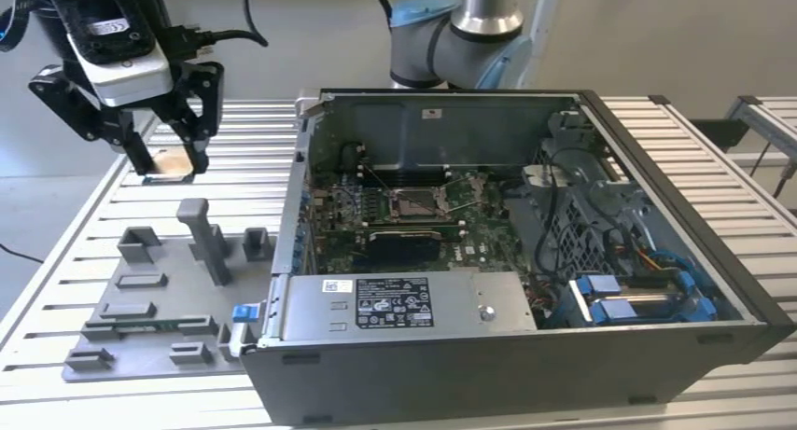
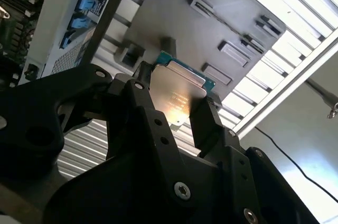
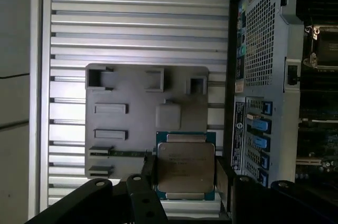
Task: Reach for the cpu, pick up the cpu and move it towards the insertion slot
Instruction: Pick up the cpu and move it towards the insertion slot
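Gripper (image 1: 168, 164): black 2-finger unit, jaws clamped on the cpu (image 3: 186, 166), one finger on each opp. edge; fingers (image 2: 203, 115) are black linkage arms w/ screw heads. Cpu: thin square chip, pale metallic face, green-blue border, held flat betw. the fingertips, clear of the table (image 1: 88, 215), at the exterior view's left. Grey fixture plate (image 1: 149, 304): lies on the table near the gripper, w/ upright blocks and shallow recesses; in both wrist views it shows behind the chip. Table: slatted aluminium, light-coloured. Computer case (image 1: 498, 355): open-topped, dark grey, stands just beside the plate toward the exterior view's right; motherboard, cables and blue connectors inside. Insertion slot (image 1: 417, 203): square silver-framed socket on the motherboard inside the case, well apart from gripper and cpu. Robot arm base (image 1: 468, 29): grey-and-blue joint behind the case
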`<state>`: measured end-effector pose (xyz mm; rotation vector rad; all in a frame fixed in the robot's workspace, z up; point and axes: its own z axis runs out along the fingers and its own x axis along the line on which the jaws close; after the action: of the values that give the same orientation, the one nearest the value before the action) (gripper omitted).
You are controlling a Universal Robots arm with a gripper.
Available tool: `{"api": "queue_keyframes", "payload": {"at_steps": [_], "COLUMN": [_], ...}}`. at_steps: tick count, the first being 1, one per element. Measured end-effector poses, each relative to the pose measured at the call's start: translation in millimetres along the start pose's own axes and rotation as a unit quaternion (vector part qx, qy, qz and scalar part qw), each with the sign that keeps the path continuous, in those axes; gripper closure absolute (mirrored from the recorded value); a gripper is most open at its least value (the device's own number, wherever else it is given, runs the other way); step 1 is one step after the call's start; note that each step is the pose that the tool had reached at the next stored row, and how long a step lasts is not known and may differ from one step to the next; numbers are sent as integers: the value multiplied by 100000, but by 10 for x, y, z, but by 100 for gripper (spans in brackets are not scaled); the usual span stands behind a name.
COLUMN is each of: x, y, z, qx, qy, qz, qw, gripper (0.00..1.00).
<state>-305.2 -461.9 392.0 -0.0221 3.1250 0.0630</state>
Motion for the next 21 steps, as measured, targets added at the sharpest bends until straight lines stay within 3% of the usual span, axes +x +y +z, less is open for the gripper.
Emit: {"api": "queue_keyframes", "payload": {"at_steps": [21], "x": [-483], "y": [-7], "z": [7], "qx": [1], "qy": [2], "qz": [1], "qw": [100000], "gripper": [100]}}
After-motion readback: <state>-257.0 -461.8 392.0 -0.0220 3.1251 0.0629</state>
